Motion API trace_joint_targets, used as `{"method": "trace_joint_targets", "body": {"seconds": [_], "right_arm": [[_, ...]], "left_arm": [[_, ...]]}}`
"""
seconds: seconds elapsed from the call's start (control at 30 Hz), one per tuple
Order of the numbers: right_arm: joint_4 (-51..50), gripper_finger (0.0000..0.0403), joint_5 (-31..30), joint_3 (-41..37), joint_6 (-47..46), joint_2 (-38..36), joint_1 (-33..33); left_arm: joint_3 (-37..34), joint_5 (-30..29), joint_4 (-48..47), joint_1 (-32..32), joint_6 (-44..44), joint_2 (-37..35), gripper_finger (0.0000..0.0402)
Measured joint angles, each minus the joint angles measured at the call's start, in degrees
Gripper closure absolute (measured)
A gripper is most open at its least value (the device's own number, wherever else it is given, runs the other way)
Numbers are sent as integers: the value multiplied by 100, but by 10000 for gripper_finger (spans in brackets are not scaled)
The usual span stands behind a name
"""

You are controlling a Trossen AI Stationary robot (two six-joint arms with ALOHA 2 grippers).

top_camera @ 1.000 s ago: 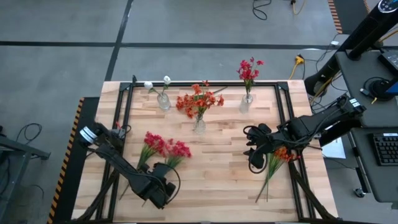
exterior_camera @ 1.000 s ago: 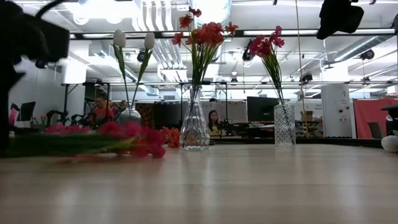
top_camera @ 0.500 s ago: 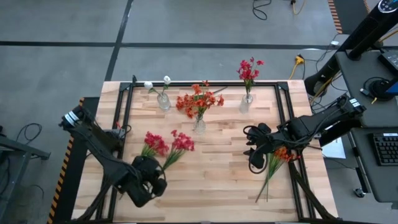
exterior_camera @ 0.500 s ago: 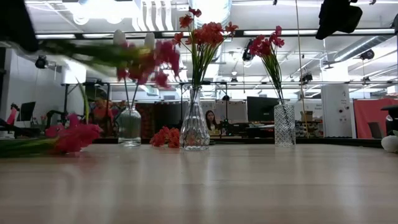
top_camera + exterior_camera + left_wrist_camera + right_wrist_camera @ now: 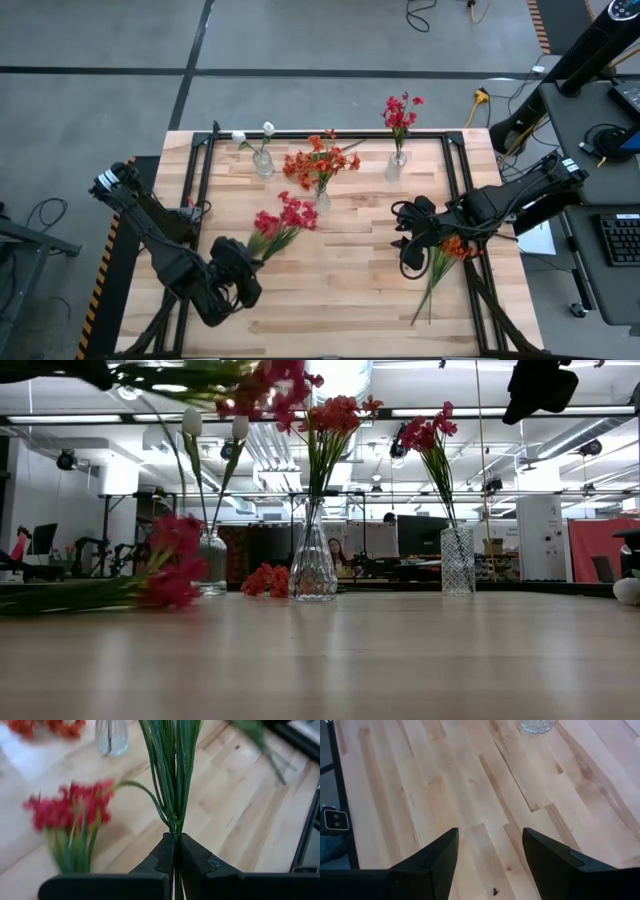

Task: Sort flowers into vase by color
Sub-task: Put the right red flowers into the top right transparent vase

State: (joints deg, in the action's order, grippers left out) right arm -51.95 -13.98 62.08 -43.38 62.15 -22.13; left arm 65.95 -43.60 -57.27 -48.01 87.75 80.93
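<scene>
left gripper [image 5: 238, 277] near left, clamped on red spray [image 5: 285, 218] stems, lifted off table [image 5: 350, 290] | 2nd red spray [image 5: 165, 565] lying flat, left | right gripper [image 5: 408, 243] right side, fingers apart, holding nothing | orange sprays [image 5: 448, 252] lying beside it | far: 3 vases, white [image 5: 262, 163], orange [image 5: 320, 199], red [image 5: 397, 164]
</scene>
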Motion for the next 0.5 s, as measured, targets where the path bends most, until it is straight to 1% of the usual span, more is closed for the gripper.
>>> {"method": "trace_joint_targets", "body": {"seconds": [0.17,0.27,0.37,0.5], "right_arm": [[9,190,-13,-27,0,-2,-13],[20,190,-13,-29,-2,-2,-13],[35,190,-15,-31,-2,-2,-13],[36,190,-48,-31,2,-2,-13]], "left_arm": [[15,663,-224,0,266,-24,400],[204,1135,-667,-1,583,-24,400],[542,1168,-1263,-57,850,8,400],[1112,1160,-1953,-61,898,71,400]]}}
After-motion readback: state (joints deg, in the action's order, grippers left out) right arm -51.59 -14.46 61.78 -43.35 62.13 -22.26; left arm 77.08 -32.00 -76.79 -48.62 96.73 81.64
